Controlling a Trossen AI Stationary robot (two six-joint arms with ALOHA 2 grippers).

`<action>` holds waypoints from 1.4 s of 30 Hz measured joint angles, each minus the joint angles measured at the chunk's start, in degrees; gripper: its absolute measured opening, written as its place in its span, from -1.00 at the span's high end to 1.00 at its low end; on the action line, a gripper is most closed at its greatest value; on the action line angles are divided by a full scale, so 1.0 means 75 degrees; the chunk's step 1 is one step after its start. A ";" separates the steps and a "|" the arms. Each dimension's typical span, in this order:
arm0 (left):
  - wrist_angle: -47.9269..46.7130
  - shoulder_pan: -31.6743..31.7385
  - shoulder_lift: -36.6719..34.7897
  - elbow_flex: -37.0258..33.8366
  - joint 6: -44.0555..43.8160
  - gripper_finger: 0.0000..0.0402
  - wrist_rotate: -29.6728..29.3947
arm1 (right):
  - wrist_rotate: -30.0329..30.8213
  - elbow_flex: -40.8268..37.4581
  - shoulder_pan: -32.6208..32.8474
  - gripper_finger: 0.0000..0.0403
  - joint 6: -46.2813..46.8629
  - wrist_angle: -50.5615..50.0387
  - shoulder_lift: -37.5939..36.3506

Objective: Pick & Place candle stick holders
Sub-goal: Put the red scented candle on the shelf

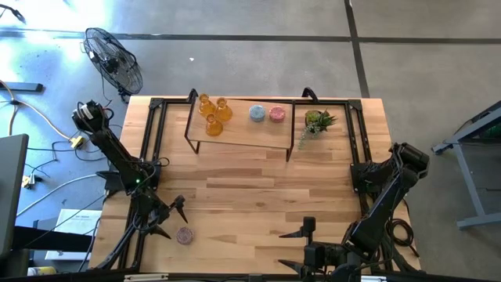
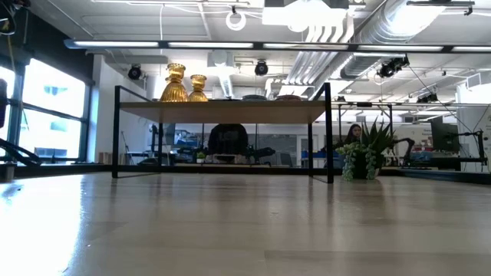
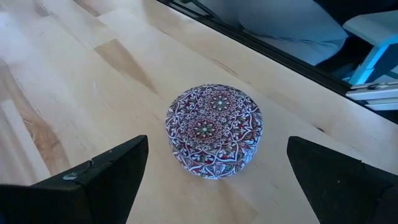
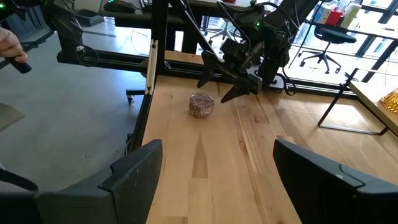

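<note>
Standing on the shelf (image 1: pixel 235 135): three amber holders (image 1: pixel 213 115), two squat ones (image 1: pixel 267 113); a sixth (image 1: pixel 185 235) by open left jaws.

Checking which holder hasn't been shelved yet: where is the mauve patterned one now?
In the high view the mauve holder sits on the table's front-left corner area, just ahead of the open left gripper, far from the shelf holding the other five.

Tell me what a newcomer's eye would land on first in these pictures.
Probably the three amber holders clustered at the left end of the small raised shelf at the table's far edge, with a blue-grey holder and a pink holder beside them. Next, the lone mauve patterned holder on the table's near left, with the open left gripper right by it.
</note>
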 joint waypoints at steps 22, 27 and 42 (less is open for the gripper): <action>0.0915 0.0003 0.0699 -0.0012 0.0195 -0.87 0.0067 | 0.0003 0.0001 0.0000 -0.50 0.0000 0.0000 0.0000; 0.1249 0.0003 0.1001 -0.0012 0.0192 -0.87 0.0073 | 0.0002 0.0000 0.0000 -0.50 -0.0003 0.0000 0.0000; 0.1793 0.0003 0.1624 -0.0009 0.0192 -0.87 0.0058 | 0.0003 0.0000 0.0000 -0.50 -0.0061 -0.0003 0.0000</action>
